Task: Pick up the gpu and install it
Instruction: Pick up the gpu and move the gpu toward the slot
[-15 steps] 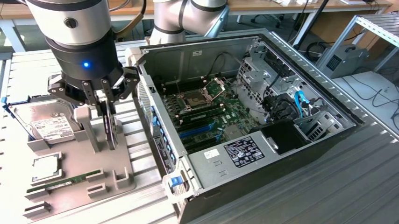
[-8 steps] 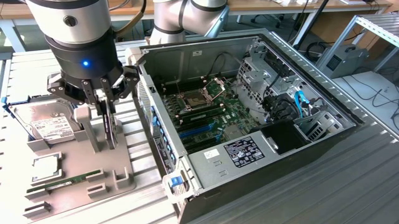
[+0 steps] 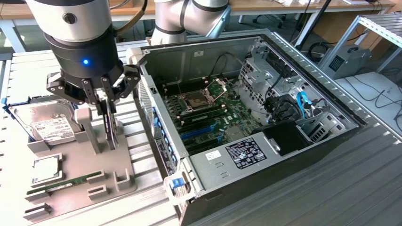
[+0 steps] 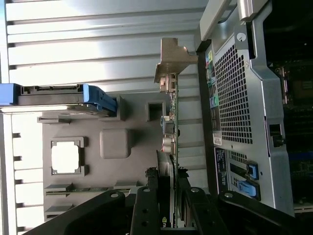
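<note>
At the exterior view's left, farthest from the open computer case [image 3: 182, 59], a silver hard drive [image 3: 44, 123] with a white label leans in a blue-edged cradle on the gray holder plate [image 3: 82, 157]. The plate lies on the ribbed worktop [image 3: 351, 188]. On the same plate, equally far from the case, a square silver processor chip [image 3: 47, 169] sits in its frame. A narrow green memory stick [image 3: 66, 183] stands on its long edge a little nearer the case. Nearer still, just beside the case's perforated rear wall, the gpu [image 3: 112, 129] stands on edge over the plate, thin and black. I hang straight above it with my jaws clenched on its upper edge, one of my fingers [image 4: 146, 208] on each face. In the wrist view the gpu [image 4: 174, 127] shows edge-on, with its silver bracket [image 4: 173, 56] at the end away from me and the case [image 4: 234, 98] close alongside. I cannot tell whether its lower edge sits in the plate's slot or just above it. Inside the case, the motherboard [image 3: 213, 117] shows a processor socket [image 3: 199, 100] and blue slots [image 3: 199, 132].
</note>
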Available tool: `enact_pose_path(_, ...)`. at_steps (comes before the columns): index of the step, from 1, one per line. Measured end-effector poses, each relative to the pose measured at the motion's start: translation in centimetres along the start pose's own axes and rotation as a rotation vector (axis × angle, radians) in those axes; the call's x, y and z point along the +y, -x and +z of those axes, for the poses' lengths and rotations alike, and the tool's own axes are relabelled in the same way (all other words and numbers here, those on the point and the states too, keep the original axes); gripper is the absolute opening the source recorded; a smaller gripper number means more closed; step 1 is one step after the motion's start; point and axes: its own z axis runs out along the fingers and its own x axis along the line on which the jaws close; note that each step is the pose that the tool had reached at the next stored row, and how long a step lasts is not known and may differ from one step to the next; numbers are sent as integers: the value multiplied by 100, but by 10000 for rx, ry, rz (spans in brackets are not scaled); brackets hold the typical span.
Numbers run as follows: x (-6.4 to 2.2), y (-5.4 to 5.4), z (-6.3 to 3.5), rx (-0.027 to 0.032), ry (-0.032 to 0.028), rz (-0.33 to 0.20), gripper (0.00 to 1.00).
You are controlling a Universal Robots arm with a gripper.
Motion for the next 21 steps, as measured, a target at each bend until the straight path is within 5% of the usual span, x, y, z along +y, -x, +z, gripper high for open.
enact_pose_path(21,8,2,-67,4,40,1,26)
